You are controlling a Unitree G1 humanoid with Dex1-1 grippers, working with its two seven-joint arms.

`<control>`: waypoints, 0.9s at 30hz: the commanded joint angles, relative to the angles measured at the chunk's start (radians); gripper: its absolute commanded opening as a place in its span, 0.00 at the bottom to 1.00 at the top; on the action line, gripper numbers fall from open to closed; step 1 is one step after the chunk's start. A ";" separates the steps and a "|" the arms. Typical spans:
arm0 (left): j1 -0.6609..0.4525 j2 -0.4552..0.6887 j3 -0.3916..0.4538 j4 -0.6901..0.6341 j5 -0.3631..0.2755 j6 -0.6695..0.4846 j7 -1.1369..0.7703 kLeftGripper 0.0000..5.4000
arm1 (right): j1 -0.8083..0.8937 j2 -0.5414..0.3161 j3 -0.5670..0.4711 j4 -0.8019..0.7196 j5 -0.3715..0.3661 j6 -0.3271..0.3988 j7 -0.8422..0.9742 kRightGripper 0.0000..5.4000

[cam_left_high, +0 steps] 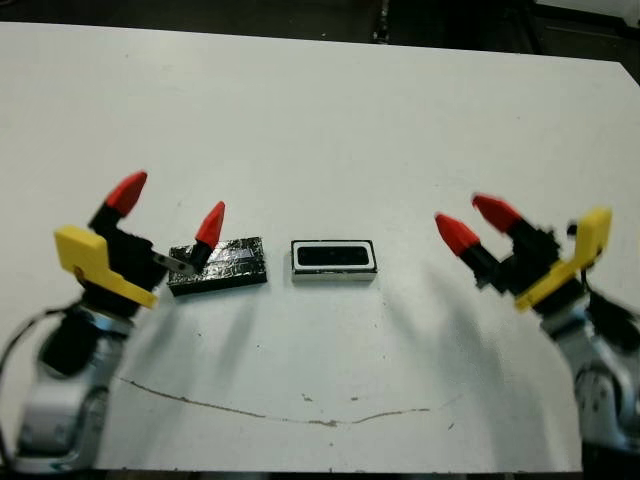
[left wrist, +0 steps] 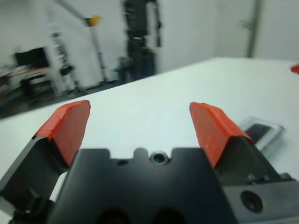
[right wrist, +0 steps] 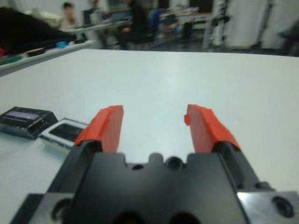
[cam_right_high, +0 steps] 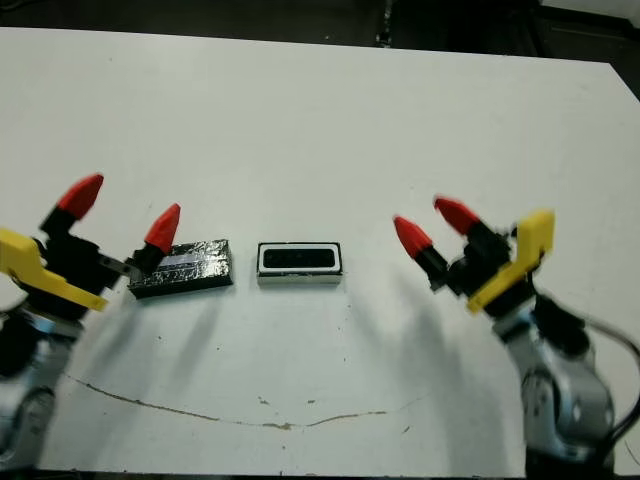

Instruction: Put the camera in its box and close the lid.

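Lid [cam_left_high: 218, 265] lies crosswise at 9 o'clock from the box [cam_left_high: 335, 260], just beside your open, empty left hand [cam_left_high: 170, 206].

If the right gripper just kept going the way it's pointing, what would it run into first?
Probably nothing: past the open right gripper lies bare table. The box and lid sit off to one side.

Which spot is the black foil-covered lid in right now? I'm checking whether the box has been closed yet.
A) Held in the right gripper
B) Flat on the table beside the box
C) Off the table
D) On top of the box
B: the lid lies flat on the table beside the box, near the left gripper; the right gripper is open and holds nothing.
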 commanded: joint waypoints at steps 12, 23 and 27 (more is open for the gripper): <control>-0.323 0.310 -0.113 0.224 -0.032 0.141 -0.500 1.00 | 0.115 0.052 0.065 -0.025 -0.024 -0.111 -0.105 0.21; -0.486 0.288 -0.253 0.450 -0.048 0.243 -0.843 1.00 | 0.104 0.040 0.080 -0.019 -0.025 -0.121 -0.136 0.00; -0.479 0.257 -0.268 0.486 -0.029 0.197 -0.868 1.00 | 0.103 0.039 0.078 -0.017 -0.020 -0.121 -0.139 0.00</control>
